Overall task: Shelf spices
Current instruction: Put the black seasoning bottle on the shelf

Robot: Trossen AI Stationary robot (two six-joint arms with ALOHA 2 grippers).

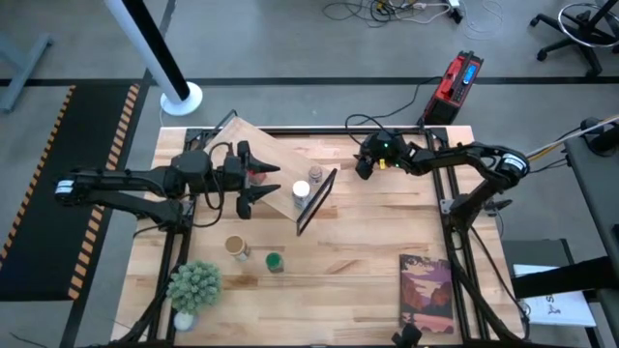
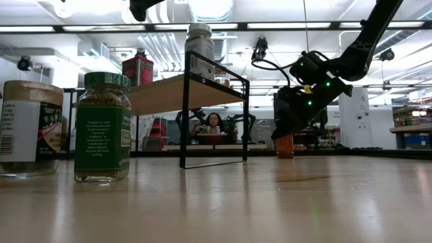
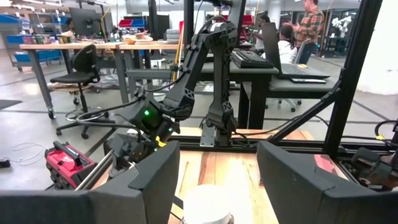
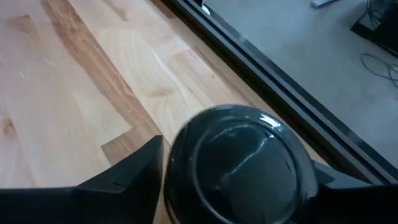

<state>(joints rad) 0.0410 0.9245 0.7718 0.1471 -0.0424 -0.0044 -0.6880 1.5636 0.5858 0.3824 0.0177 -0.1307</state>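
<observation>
Two arms: both at work along the far half of the bench [image 1: 368, 242], the left over the shelf, the right near the far edge.
Right hand [image 1: 366, 164]: low over a dark-lidded jar [image 4: 239, 165] that stands upright on the bench close to the far rail; in the right wrist view one finger lies on each side of the lid, very near it, but whether they press on it cannot be told.
Key relation: the jar lies straight under the right hand, its long axis vertical, and the shelf [image 1: 266, 159] lies toward the robot's left from there; the right arm is by far the nearer to this jar.
Left hand [image 1: 256, 181]: over the slanted plank, fingers spread wide with nothing between them; a white-lidded jar [image 1: 301, 190] stands just ahead of the fingertips, beside the black frame.
Red tin [image 2: 138, 69]: on the plank, near the left hand.
Silvery-topped jar [image 1: 315, 175]: on the plank by the frame.
Not yet shelved: a tan-topped jar [image 1: 235, 246] and a green-lidded jar [image 1: 275, 262], upright on the bench in front of the shelf, nearer the left arm.
Judgement: the next move probably calls for a firm pinch on the dark-lidded jar, then a lift and a carry leftward to the plank.
</observation>
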